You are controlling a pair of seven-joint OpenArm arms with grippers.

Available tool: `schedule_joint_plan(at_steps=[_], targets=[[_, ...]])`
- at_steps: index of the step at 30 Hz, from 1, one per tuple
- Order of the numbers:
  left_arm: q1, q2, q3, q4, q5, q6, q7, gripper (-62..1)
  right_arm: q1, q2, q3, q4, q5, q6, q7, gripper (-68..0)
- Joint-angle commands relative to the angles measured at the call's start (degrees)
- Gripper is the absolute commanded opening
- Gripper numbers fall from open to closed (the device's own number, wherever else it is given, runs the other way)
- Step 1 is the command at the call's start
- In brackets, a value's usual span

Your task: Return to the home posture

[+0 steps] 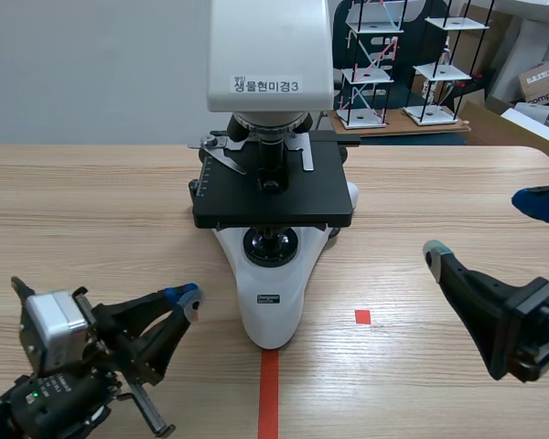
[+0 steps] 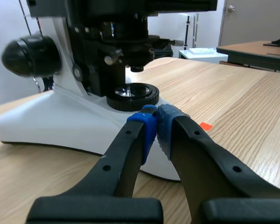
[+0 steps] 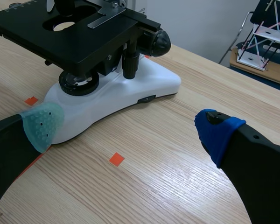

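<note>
The wooden surface (image 1: 91,201) spreads wide beneath both arms. On it stands a white microscope (image 1: 273,306) with a broad black stage (image 1: 273,197). Its foot lies ahead of the two pincers and between them.

The left arm (image 1: 64,366) lies low over the surface. Its left pincer (image 2: 155,125) is pressed together, blue pads (image 2: 165,123) meeting tip to tip with nothing between them. The microscope's white foot sits just ahead of those tips, near but apart from them in the scene view. The round lamp lens (image 2: 133,95) is a little farther ahead, under the stage.

The right arm (image 1: 508,325) also sits low, on the other side of the microscope. Its right pincer (image 3: 129,127) is spread wide and holds nothing. One finger ends in a grey-green pad (image 3: 41,122) and the other in a blue pad (image 3: 217,133). The microscope stands ahead of this pincer, its foot nearest the grey-green finger and well apart from the blue one.

An orange-red tape line (image 1: 268,393) runs along the surface from the foot's near tip, passing between the two pincers. A small orange-red square mark (image 3: 116,159) lies on the bare wood between the right pincer's spread fingers.
</note>
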Motion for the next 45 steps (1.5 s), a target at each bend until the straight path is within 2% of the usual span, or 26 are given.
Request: schedule_joint_plan(at_steps=[1, 4, 11, 13, 16, 22, 30, 33, 35, 37, 38, 41, 42, 45], targets=[[3.0, -2.8, -1.7, 4.6, -0.1, -0.1, 1.6, -59.2, 0.3, 0.1, 0.1, 0.1, 0.6, -0.2, 1.1, -5.4], [8.4, -6.3, -5.7, 12.5, -0.1, -0.1, 8.5, -59.2, 0.3, 0.1, 0.1, 0.1, 0.6, -0.2, 1.0, -5.4], [24.1, -11.8, -19.7, 31.0, -0.1, -0.2, 18.2, -59.3, 0.3, 0.1, 0.1, 0.1, 0.6, -0.2, 1.0, -5.4], [28.4, -12.2, -23.6, 35.5, 0.4, -0.2, 21.4, -59.3, 0.3, 0.1, 0.1, 0.1, 0.6, -0.2, 1.0, -5.4], [34.2, -12.7, -28.8, 41.7, 1.5, -2.1, 25.7, -59.2, 0.3, 0.1, 0.1, 0.1, 0.6, -0.2, 1.1, -5.4], [44.5, -12.9, -38.0, 52.0, 1.7, -5.1, 28.4, -59.2, 0.3, 0.1, 0.1, 0.1, 0.6, -0.2, 1.0, -5.4], [53.9, -12.9, -45.9, 61.7, 1.7, -5.3, 34.6, -59.2, 0.3, 0.1, 0.1, 0.1, 0.6, -0.2, 1.0, -5.4], [57.4, -12.9, -48.4, 64.3, 1.7, -5.3, 34.7, -58.0, 0.3, 0.1, 0.1, 0.1, 0.6, -0.2, 1.0, -5.4], [59.3, -12.9, -49.6, 65.6, 1.7, -5.3, 34.7, -53.8, 0.3, 0.1, 0.1, 0.1, 0.6, -0.2, 1.0, -5.4], [60.7, -12.9, -50.5, 66.4, 1.9, -5.3, 34.6, -44.5, 0.3, 0.1, 0.1, 0.1, 0.6, -0.2, 1.1, -5.4], [61.2, -12.9, -50.8, 66.6, 2.4, -5.3, 34.4, -37.2, 0.3, 0.1, 0.1, 0.1, 0.6, -0.2, 1.0, -5.4], [62.4, -12.9, -51.2, 66.7, 2.7, -5.2, 34.1, -7.8, 0.3, 0.1, 0.1, 0.1, 0.6, -0.2, 1.0, -5.4], [62.6, -12.9, -51.2, 66.7, 2.7, -5.2, 33.9, -1.9, 0.3, 0.1, 0.1, 0.1, 0.6, -0.2, 1.0, -5.4], [63.1, -12.9, -51.3, 66.8, 2.7, -5.1, 33.8, 0.0, 0.3, 0.1, 0.1, 0.1, 0.6, -0.2, 1.0, -5.4]])
